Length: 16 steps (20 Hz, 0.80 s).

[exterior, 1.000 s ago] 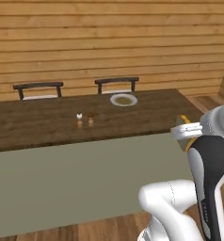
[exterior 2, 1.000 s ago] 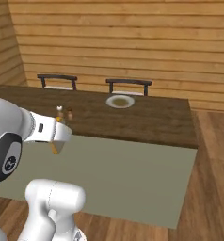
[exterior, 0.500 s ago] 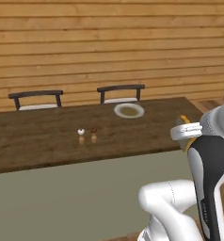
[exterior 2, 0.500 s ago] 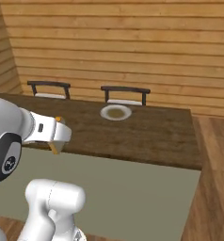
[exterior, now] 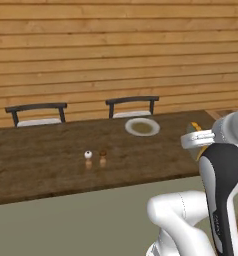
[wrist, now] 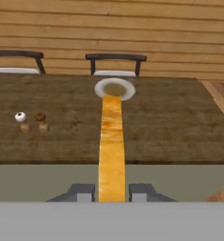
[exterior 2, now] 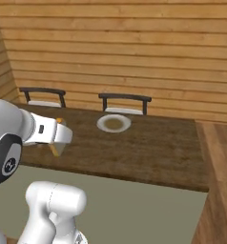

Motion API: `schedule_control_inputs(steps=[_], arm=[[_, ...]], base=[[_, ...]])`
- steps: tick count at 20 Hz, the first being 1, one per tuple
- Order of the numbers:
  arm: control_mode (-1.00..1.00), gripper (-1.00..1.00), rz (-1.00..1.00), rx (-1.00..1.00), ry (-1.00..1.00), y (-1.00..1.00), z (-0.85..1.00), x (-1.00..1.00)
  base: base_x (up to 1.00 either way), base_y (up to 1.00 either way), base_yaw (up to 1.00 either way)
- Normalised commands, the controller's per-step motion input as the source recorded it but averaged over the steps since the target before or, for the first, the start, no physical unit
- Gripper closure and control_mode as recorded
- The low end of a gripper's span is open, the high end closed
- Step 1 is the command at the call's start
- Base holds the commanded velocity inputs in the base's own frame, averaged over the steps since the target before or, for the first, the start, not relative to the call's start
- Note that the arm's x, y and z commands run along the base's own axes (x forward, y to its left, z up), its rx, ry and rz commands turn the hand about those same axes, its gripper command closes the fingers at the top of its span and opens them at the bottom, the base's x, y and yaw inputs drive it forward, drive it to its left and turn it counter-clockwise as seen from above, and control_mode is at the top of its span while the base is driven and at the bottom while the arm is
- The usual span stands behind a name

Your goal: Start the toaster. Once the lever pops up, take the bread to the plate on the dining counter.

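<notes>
Bread (wrist: 111,146) is sitting edge-on between the two dark finger tips at 6 o'clock of the hand view, its golden strip running straight up toward 12 o'clock; the gripper (wrist: 111,192) is clamping it from both sides. In the right base view the slice is peeking out as a tan sliver just past the white hand, held above the grey-green near side of the counter.

Beyond the near edge, the dining counter (wrist: 170,127) is spreading out as dark planks. At about 9 o'clock of the hand view, a white-topped shaker (wrist: 21,117) and a brown-topped shaker (wrist: 39,117) are standing just beside each other, well apart from the bread's line. Farther on, at 12 o'clock, the plate (wrist: 115,88) is lying near the far edge, in front of a dark chair (wrist: 116,63), with a second chair (wrist: 16,60) off at 10 o'clock.

Judging from this, the carry is still in its early part. To finish it cleanly, the arm should be keeping the slice aimed at the plate, reaching across until the bread is hanging over the plate's middle, lowering close, and only then letting go.
</notes>
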Motion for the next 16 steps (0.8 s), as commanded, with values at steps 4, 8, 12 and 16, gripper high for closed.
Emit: schedule_control_inputs(steps=[4, 8, 12, 16], arm=[[1.00, 1.00, 0.00, 0.00, 0.00, 0.00, 0.00, 0.00], [1.00, 1.00, 0.00, 0.00, 0.00, 0.00, 0.00, 0.00], [1.00, 1.00, 0.00, 0.00, 0.00, 0.00, 0.00, 0.00], [1.00, 1.00, 0.00, 0.00, 0.00, 0.00, 0.00, 0.00]], base=[[0.44, 0.00, 0.00], [0.37, 0.00, 0.00], [0.34, 0.00, 0.00], [0.22, 0.00, 0.00]])
